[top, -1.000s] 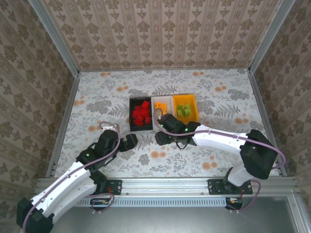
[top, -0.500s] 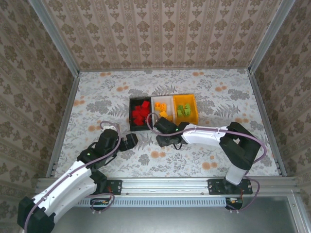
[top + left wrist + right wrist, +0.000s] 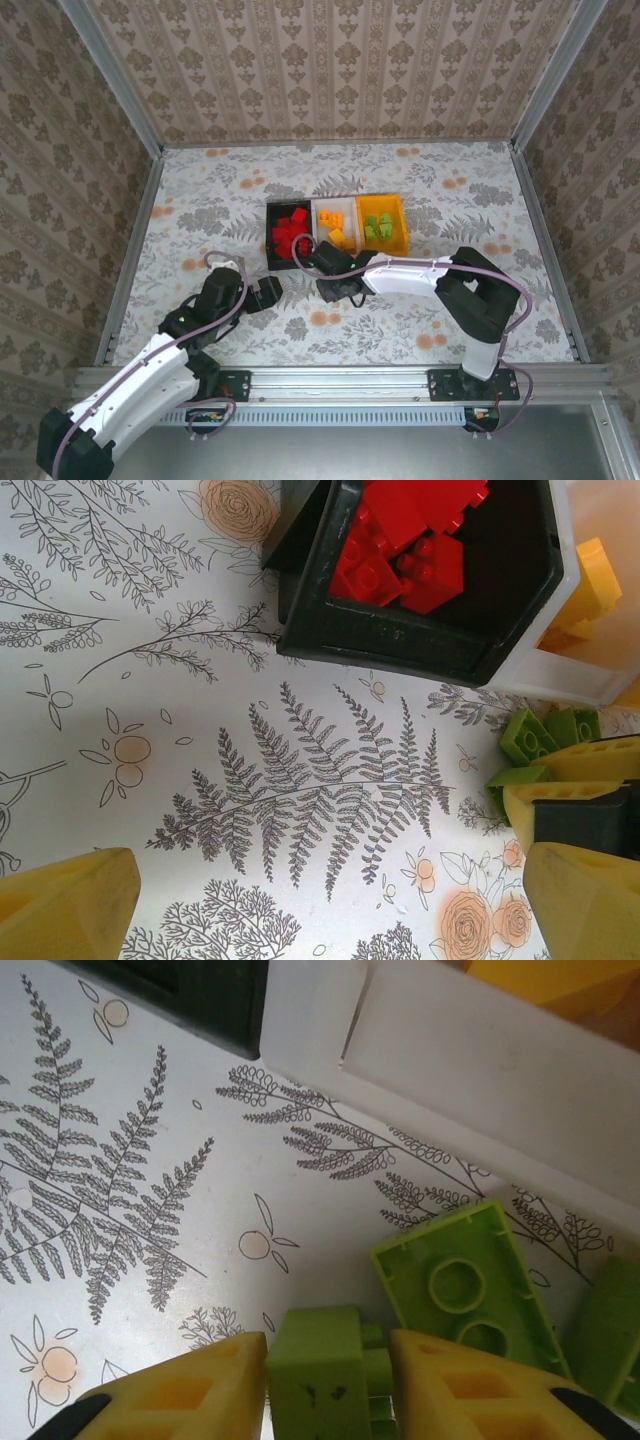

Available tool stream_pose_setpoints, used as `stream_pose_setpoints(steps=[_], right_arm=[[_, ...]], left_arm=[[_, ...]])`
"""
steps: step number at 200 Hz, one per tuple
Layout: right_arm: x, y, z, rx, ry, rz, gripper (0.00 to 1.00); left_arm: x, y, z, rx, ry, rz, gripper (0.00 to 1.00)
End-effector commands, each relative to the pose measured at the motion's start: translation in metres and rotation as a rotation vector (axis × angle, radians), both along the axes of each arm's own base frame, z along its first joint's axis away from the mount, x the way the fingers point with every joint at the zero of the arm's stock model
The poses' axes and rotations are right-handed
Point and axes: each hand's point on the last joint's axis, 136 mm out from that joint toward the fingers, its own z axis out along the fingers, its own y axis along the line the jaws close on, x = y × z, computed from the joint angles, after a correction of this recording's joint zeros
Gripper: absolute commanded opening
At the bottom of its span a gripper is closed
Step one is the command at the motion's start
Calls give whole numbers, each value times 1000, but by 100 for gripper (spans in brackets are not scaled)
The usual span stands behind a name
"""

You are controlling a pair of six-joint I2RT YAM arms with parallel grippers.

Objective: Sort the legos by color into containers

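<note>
A small light green plastic lego block sits between the right arm's yellow fingers. They press against its two sides and look clamped on it, though it seems not yet raised off the flower-printed tabletop. Just outside one finger a second light green block lies hollow side up, and a third green piece lies beyond that. Just ahead of the fingertips runs the near wall of the white rectangular plastic bin, which in the overhead view holds orange-yellow pieces. The black plastic bin of red blocks stands ahead to one side. The orange plastic bin, already holding green pieces, stands ahead to the other. Apart from this grip, the left arm's yellow fingers are spread wide with nothing between them, low over bare tabletop short of the black bin. The step in hand appears to be picking up one of the last loose green blocks. The next move calls for a clean lift that leaves the upturned neighbour alone, a carry over the white bin's wall to the orange bin, and a release above the green pieces there.
</note>
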Motion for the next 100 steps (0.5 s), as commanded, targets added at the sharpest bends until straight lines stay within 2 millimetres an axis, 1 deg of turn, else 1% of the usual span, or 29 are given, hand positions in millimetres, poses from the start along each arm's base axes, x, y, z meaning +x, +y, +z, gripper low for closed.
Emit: stream_pose_setpoints(steps=[1, 22, 38, 57, 74, 89, 100], right_arm=[[0, -1, 1, -24, 0, -12, 37], [1, -2, 6, -9, -14, -19, 30], [0, 1, 20, 37, -32, -13, 27], [-1, -1, 46, 94, -75, -22, 25], [0, -10, 75, 139, -137, -51, 25], [4, -25, 99, 168, -192, -94, 25], [14, -41, 116, 175, -230, -145, 25]], left_arm=[[-2, 2, -4, -17, 16, 15, 100], [-2, 1, -4, -18, 16, 15, 100], [-2, 1, -4, -20, 18, 15, 100], [-2, 1, -4, -21, 18, 15, 100], [-1, 3, -4, -14, 16, 18, 100], [-1, 3, -5, -16, 17, 21, 100], [0, 2, -4, -22, 13, 20, 100]])
